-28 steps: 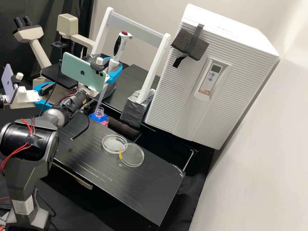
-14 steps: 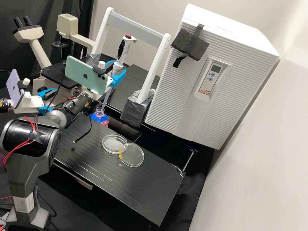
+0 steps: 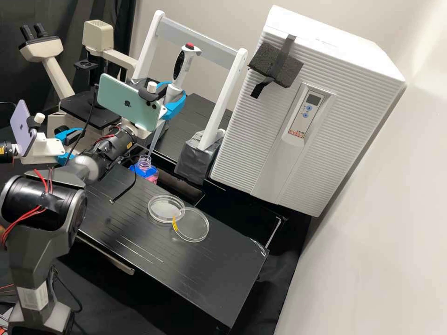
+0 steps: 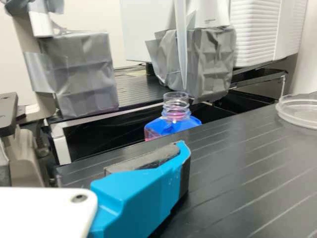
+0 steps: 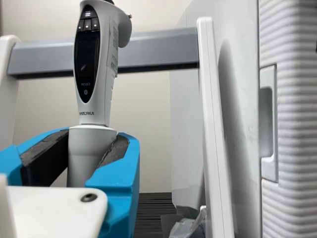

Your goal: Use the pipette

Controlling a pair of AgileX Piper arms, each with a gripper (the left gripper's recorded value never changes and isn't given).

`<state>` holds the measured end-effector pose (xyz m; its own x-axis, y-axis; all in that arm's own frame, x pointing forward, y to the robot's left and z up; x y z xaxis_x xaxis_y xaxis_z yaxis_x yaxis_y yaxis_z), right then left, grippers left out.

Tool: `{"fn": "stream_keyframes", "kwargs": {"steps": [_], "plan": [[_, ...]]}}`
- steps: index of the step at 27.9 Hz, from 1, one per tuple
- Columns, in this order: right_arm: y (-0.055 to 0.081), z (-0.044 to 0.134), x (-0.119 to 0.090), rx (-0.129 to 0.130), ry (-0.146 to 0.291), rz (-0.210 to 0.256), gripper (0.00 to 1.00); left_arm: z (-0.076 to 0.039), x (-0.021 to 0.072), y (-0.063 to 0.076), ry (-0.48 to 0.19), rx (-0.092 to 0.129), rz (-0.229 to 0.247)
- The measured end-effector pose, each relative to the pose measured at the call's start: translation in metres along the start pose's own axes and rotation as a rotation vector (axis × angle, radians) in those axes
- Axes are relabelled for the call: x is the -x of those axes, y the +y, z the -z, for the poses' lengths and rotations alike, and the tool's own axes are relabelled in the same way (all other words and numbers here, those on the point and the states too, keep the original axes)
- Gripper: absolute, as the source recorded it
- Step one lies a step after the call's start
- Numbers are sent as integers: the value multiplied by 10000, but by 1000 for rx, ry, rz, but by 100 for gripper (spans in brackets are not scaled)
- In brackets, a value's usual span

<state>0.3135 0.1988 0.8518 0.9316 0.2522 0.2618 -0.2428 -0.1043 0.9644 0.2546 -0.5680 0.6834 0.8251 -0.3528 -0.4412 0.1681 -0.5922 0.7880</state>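
Pipette (image 3: pixel 181 66) tilted off upright — tip down over bottle (image 3: pixel 146 169).

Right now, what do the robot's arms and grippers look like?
Both arms are dark grey; the right arm carries red wires and a black cable. The right gripper and left gripper are white with blue, dark-padded fingers. A mint phone tops the right wrist, a lilac phone the left.

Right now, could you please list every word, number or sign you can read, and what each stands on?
Little text is clear enough to quote.
On the pipette: small print under its dark display, apparently Sartorius.
On the white cabinet: a red label on its control panel, reading EYELA.
On the green phone: a logo, no words.
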Motion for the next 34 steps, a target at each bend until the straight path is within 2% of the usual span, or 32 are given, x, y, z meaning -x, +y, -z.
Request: {"fn": "stream_keyframes", "kwargs": {"steps": [5, 9, 21, 27, 31, 34], "plan": [[105, 93, -23, -16, 24, -29, 0, -24, -28, 10, -7, 0, -3], [108, 99, -27, -14, 29, -34, 0, -23, -28, 5, -7, 0, 0], [-147, -27, -65, -1, -11, 25, 0, -14, -33, -9, -4, 0, 4], [-189, -70, -58, 5, -22, 33, 0, -14, -33, -9, -4, 0, 4], [-255, -150, -25, 20, -35, 33, 0, -14, -33, -9, -4, 0, 4], [-326, -190, 31, 15, -49, 24, 0, -14, -33, -9, -4, 0, 4]]}}
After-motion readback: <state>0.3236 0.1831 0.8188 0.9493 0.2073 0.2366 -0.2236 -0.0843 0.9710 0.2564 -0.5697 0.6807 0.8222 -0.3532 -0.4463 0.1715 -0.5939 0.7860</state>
